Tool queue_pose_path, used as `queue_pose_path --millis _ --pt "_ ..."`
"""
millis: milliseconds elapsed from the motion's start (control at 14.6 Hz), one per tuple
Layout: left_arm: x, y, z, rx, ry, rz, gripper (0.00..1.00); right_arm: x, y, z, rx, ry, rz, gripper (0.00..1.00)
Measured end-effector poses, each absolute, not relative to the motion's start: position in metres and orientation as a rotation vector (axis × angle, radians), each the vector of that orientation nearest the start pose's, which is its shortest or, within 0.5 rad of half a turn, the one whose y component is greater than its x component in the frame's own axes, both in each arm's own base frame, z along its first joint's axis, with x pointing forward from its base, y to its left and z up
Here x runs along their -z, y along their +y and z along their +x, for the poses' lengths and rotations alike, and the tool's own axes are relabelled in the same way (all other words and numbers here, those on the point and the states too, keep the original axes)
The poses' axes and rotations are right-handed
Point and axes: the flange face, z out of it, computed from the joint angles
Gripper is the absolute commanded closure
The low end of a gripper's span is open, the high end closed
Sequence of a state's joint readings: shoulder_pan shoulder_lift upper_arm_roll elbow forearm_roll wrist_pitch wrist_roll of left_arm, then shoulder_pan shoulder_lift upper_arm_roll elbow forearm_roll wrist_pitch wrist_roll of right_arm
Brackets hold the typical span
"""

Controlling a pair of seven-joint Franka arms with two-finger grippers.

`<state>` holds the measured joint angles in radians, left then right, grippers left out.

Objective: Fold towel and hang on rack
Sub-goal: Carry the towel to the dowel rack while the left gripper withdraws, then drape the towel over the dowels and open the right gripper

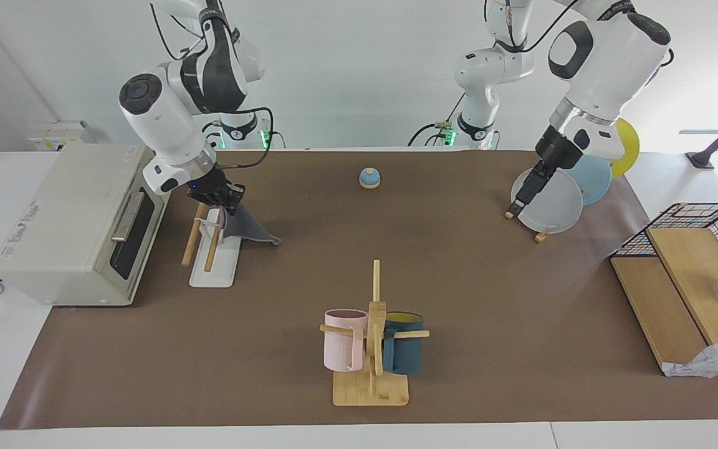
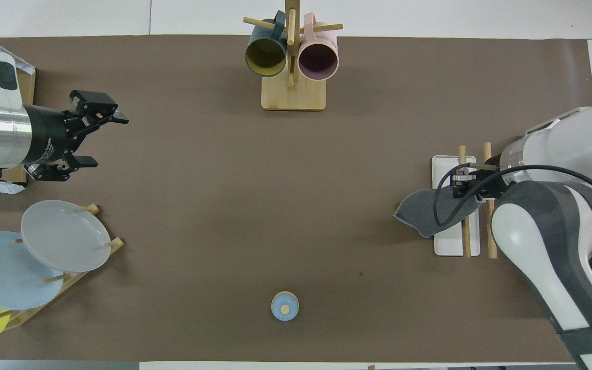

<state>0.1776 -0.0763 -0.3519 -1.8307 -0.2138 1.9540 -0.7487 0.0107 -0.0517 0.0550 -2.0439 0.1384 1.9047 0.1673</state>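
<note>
Mostly dark grey towel point(image 1: 248, 226), purple edge showing, hanging from right pincer over rack point(image 1: 212, 244).

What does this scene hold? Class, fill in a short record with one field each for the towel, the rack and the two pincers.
towel: dark grey face showing, held up at one edge, hanging from the right pincer down toward the table
rack: two wooden rods on a white base, in front of the oven
right pincer: shut on the towel, over the rack
left pincer: open, holding nothing, above the plate stand
</note>
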Motion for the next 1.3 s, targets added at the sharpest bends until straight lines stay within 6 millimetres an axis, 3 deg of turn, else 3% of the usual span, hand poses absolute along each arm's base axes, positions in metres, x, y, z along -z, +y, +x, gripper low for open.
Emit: queue_pose_path --millis 275,480,824,1167,1304 --pt "-0.603 -0.095 0.553 0.149 -0.363 -3.188 0.0 -0.457 -0.009 0.526 -0.149 0.14 -3.026 1.0" --pt "-0.612 -0.068 0.558 0.016 -0.058 -3.168 0.0 -0.456 -0.024 0.526 -0.146 0.042 -3.053 1.0" --pt "-0.598 -0.074 0.545 -0.155 0.028 -3.144 0.0 -0.461 -0.037 0.524 -0.134 -0.089 -3.089 1.0" --pt "-0.597 -0.072 0.541 -0.144 0.022 -3.143 0.0 -0.457 -0.049 0.52 -0.149 -0.101 -3.112 1.0" --pt "-0.598 -0.072 0.541 -0.139 0.021 -3.144 0.0 -0.455 -0.049 0.518 -0.157 -0.101 -3.112 0.46"
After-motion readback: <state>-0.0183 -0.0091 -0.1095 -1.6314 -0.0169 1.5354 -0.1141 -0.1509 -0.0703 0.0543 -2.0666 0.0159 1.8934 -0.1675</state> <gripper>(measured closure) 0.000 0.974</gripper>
